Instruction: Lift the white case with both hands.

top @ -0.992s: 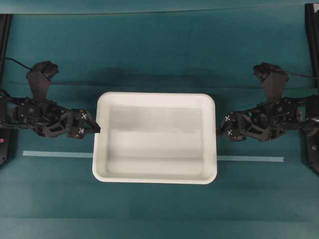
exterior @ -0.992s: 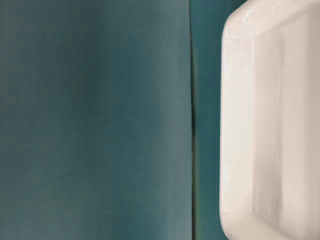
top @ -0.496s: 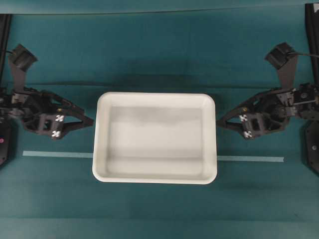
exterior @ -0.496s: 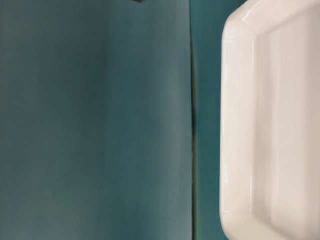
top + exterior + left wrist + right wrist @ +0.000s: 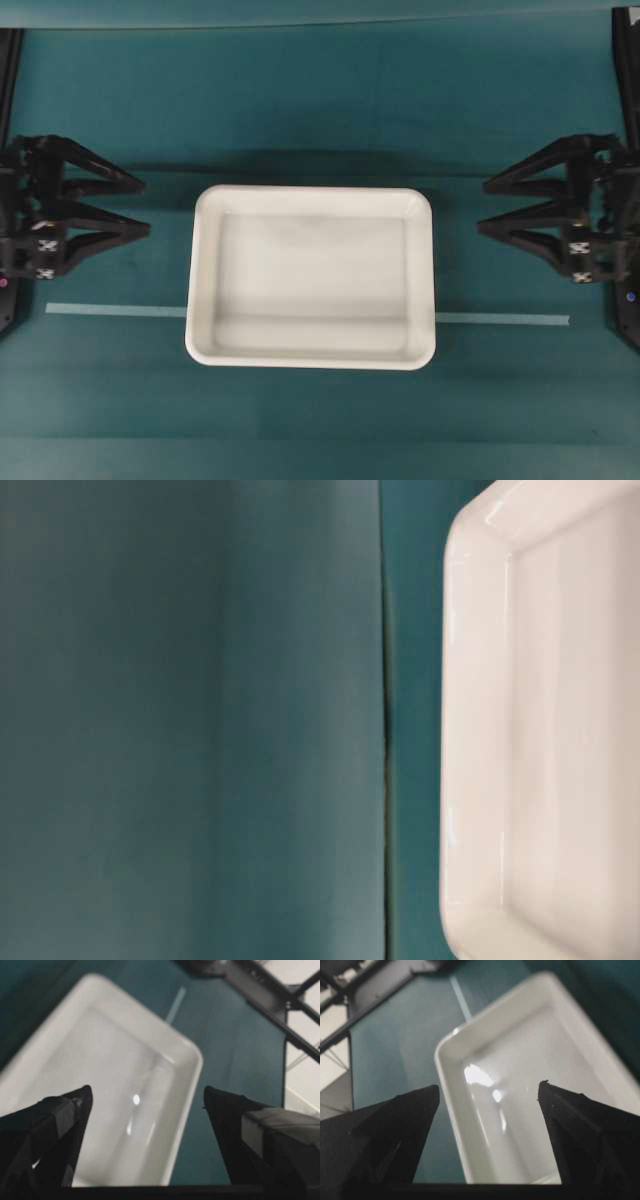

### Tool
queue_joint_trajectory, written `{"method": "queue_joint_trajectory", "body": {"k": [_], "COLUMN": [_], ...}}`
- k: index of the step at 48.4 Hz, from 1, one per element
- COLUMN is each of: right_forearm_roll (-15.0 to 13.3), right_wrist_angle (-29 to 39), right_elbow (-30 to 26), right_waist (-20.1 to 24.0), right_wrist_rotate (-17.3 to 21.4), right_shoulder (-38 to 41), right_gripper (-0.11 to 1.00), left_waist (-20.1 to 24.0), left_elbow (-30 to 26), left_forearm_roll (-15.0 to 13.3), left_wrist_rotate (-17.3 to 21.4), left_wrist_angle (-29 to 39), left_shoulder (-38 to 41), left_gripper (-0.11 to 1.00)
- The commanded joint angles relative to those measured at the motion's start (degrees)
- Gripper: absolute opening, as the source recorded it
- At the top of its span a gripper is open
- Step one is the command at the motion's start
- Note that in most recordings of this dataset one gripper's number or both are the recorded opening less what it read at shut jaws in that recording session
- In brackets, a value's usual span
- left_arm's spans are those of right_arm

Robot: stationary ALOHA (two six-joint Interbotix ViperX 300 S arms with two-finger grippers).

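Observation:
The white case [image 5: 312,280] lies flat on the teal cloth in the middle of the overhead view. My left gripper [image 5: 147,207] is open, its two fingers spread and pointing at the case's left side, a short gap away from the rim. My right gripper [image 5: 481,207] is open too, mirrored off the right side, also apart from the rim. In the left wrist view the case [image 5: 115,1075] shows between and beyond the open gripper [image 5: 147,1089]. The right wrist view shows the case [image 5: 530,1060] beyond the open gripper [image 5: 489,1085]. The table-level view shows two rounded corners of the case [image 5: 540,730].
A pale tape strip [image 5: 115,310] runs across the cloth, passing under the case and out the right side [image 5: 500,320]. Black frame rails stand at the far left [image 5: 8,60] and far right [image 5: 625,60] edges. A cloth seam [image 5: 385,730] runs beside the case.
Both grippers have drawn back outward from the case's sides and risen. The case has not moved.

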Motion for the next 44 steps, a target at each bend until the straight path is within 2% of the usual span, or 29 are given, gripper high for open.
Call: {"method": "queue_joint_trajectory", "body": {"k": [1, 15, 27, 44], "right_forearm_roll": [-0.97, -5.36, -6.42, -6.5], "right_wrist_angle": [-0.18, -0.09, 2.55, 6.24], "right_elbow": [-0.7, -1.05, -1.32, -1.67], "right_waist": [-0.09, -0.09, -0.09, -0.09], "right_wrist_rotate": [-1.23, -4.31, -4.66, -5.36], "right_shoulder": [-1.32, -7.12, -10.55, -16.61], "right_gripper": [0.86, 0.86, 0.86, 0.86], "left_waist": [0.0, 0.0, 0.09, 0.0], "left_elbow": [-1.49, -1.93, -2.72, -3.96], "left_forearm_roll": [0.26, 0.26, 0.26, 0.26], "left_wrist_rotate": [2.2, 9.32, 15.91, 16.7], "left_wrist_angle": [-0.09, -0.09, 0.26, 6.42], "left_shoulder": [-1.23, -6.59, -10.46, -14.33], "left_gripper": [0.95, 0.95, 0.94, 0.94]}}
